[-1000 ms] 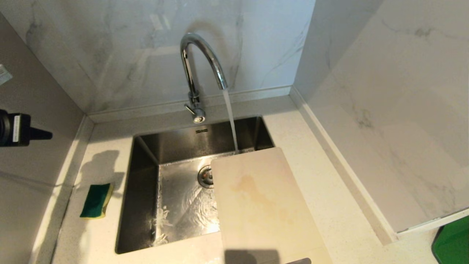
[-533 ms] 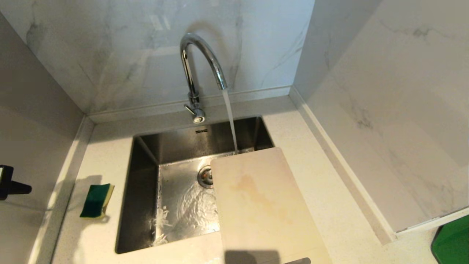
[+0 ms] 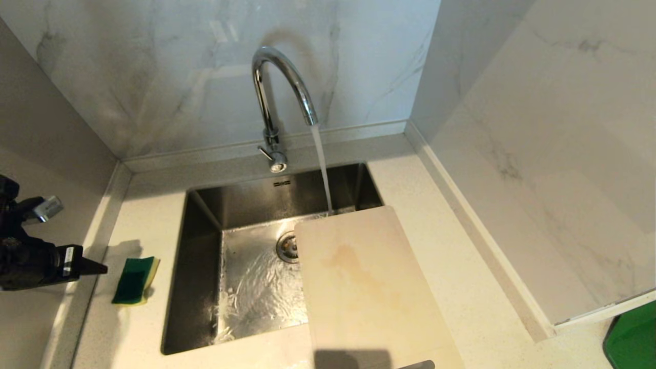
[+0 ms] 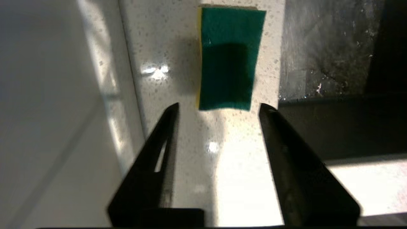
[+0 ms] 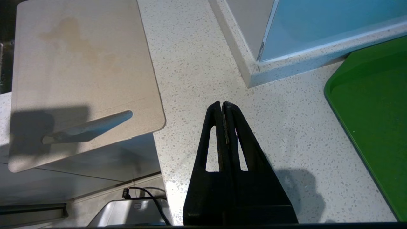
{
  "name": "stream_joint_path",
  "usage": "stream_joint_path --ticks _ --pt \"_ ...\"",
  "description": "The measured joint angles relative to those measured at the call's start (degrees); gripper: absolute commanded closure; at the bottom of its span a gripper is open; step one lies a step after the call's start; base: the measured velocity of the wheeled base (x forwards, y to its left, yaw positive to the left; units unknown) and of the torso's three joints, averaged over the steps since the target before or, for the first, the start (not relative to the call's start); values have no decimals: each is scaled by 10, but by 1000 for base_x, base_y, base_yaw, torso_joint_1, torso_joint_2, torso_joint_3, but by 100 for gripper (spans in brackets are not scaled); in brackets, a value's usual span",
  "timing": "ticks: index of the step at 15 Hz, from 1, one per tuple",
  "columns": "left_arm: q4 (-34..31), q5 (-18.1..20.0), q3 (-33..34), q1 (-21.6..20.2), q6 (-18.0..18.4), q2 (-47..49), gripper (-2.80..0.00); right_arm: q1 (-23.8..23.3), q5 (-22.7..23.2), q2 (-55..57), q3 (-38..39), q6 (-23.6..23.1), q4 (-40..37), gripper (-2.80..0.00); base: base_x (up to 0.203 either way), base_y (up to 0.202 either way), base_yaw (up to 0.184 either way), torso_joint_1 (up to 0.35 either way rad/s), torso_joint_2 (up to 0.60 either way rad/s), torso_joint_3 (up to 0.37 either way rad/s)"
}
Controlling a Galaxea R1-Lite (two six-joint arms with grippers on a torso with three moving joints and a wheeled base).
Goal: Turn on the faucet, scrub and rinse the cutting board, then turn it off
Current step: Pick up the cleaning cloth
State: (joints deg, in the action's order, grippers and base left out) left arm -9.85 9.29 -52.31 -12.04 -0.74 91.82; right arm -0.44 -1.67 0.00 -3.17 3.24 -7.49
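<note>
Kitchen corner: speckled pale stone counter [image 3: 435,215], grey-veined marble walls, steel sink [image 3: 246,287] set into the counter.

Nearest: cutting board [image 3: 369,287], cream-white, lying partly across the sink's right side and partly on the counter, its near end overhanging the counter's front edge; a yellowish-brown stain near its middle. Its handle slot shows whole only in the right wrist view; the head view cuts off the near end. Right gripper [image 5: 224,106] beside the board over the counter, fingers pressed together, holding nothing. Green tray [image 5: 375,105] on the counter to its right, cut off at the picture's edge.

Left side: sponge [image 3: 134,280], green top, yellow underside, flat on the counter just left of the sink. Left gripper [image 4: 218,108] above the counter just short of the sponge, fingers spread apart with the sponge's near end showing between the tips, nothing held. In the head view only one finger tip and part of the black body show at the left edge.

Farther: drain [image 3: 288,247], half hidden by the board. Faucet [image 3: 277,97] at the sink's back rim, water running from the spout and landing at the board's far edge.

Change since a second ago: the left gripper has come lower and nearer the sponge, and its fingers have opened. Board, sponge and water flow unchanged.

A small mark on the sink's back wall is too small to read.
</note>
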Motion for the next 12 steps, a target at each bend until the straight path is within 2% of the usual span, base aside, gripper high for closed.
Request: stream_joint_path --ticks 7,12 --pt "6 24 -8 0 -4 58 -280 0 0 0 0 0 0 0 0 0 0 0 0 0" --pt "44 25 -15 1 0 86 -280 0 0 0 0 0 0 0 0 0 0 0 0 0"
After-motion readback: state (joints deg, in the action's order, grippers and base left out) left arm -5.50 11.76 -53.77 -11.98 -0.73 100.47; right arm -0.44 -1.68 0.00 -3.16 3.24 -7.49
